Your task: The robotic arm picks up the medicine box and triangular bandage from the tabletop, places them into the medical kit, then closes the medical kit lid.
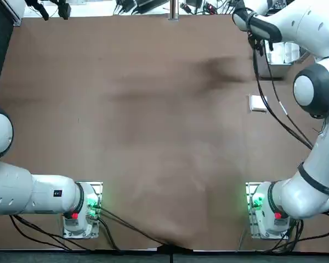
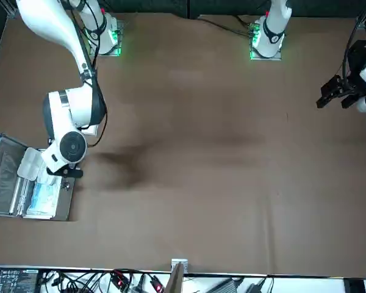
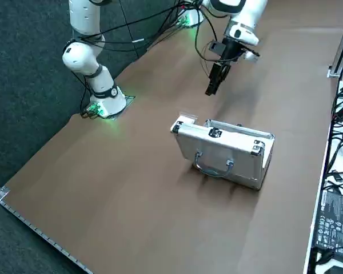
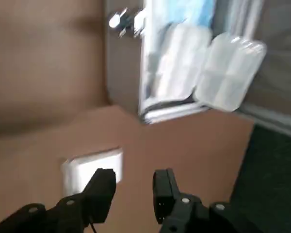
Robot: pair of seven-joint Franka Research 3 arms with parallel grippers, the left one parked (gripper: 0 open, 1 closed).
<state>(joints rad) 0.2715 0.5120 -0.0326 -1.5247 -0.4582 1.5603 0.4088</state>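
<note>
The medicine box [image 4: 92, 167] lies flat on the brown table, just beside the medical kit [image 3: 226, 151]; it also shows as a small white box [image 1: 257, 102] from above. My right gripper [image 4: 134, 177] hangs open and empty above the table next to that box, also seen as the gripper [image 3: 210, 90] from the right side. The medical kit lid [image 3: 234, 160] stands raised, its handle facing the right side camera. Inside the kit [image 2: 55, 210], on pale blue lining, rests an open, clear plastic case.
The kit sits near the table's edge on the robot's right [image 2: 0, 215]. The right arm's elbow [image 1: 312, 90] and black cables [image 1: 274, 109] hang over the box area. Cables and a power strip [image 3: 334, 220] lie beyond the far table edge.
</note>
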